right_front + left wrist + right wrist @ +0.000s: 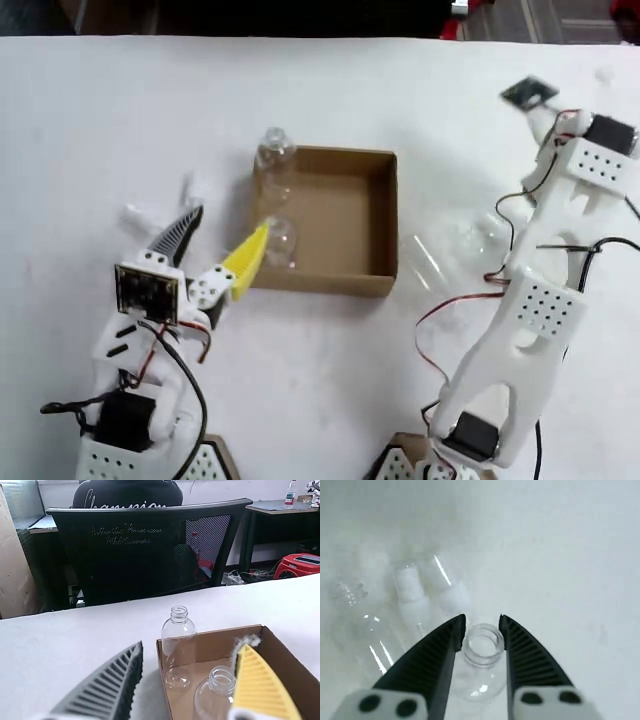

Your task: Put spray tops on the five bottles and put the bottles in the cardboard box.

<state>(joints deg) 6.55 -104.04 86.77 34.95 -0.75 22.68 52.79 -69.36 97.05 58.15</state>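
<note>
The cardboard box [385, 215] lies open at mid table. Two clear bottles without spray tops stand inside it by its left wall: one in the far corner [275, 152] [178, 630], one nearer [281, 238] [216, 692]. My left gripper [230, 222] [185, 680] is open beside that wall, with its yellow finger [260, 685] over the box next to the nearer bottle. My right gripper [482, 619] is open around the neck of an upright clear bottle [482, 645], not gripping it. Two white spray tops [412, 602] [452, 592] lie just past it.
Another clear bottle [352, 625] lies on the table beside the spray tops. Small clear pieces [135, 215] sit on the white table left of the box. The right arm's white links [540, 310] stand right of the box. A black chair [150, 545] is behind the far table edge.
</note>
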